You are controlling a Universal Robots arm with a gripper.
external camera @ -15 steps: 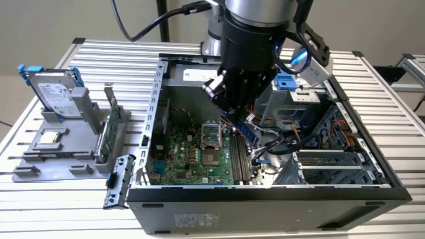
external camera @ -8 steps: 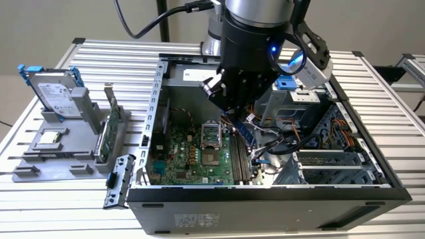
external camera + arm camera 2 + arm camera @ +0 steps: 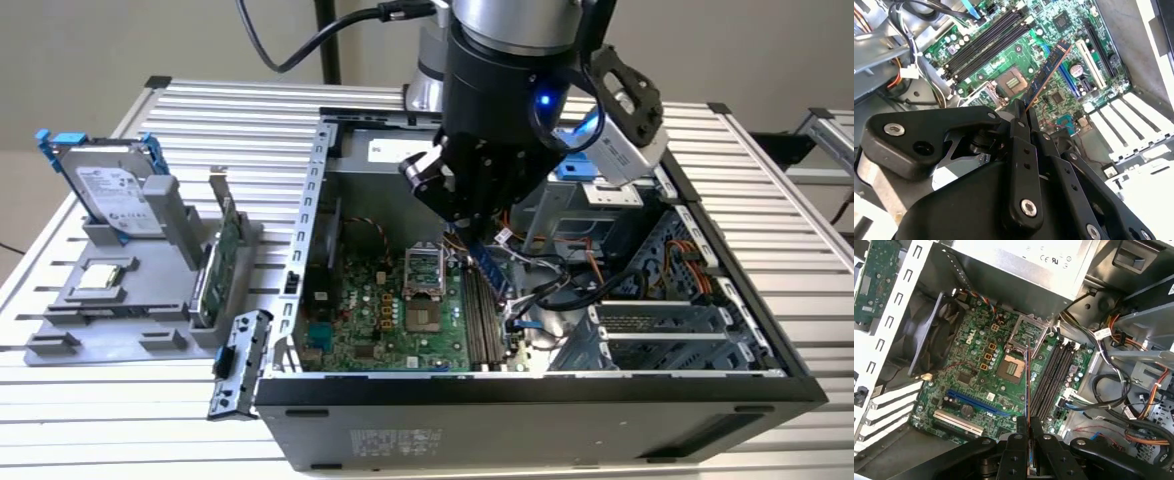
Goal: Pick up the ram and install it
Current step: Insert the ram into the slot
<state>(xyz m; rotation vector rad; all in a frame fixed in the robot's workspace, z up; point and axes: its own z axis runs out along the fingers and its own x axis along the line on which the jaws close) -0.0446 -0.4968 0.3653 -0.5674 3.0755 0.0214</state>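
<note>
Hard drive (image 3: 114,190) and green card (image 3: 220,262) sit on the gray stand (image 3: 80,330), outside the case (image 3: 534,420) on the exterior view's left. The case is open, and you can see the motherboard (image 3: 380,320) lying flat on its floor. The gripper (image 3: 467,225) hangs inside the case above the board, jaws clamped on the ram (image 3: 1049,75). The stick juts out past the fingertips. In the first wrist view it's edge-on over the CPU socket (image 3: 1011,365), just beside the black memory slots (image 3: 1054,375), not seated in one. The cable bundle (image 3: 574,290) fills the case toward the exterior view's right.
</note>
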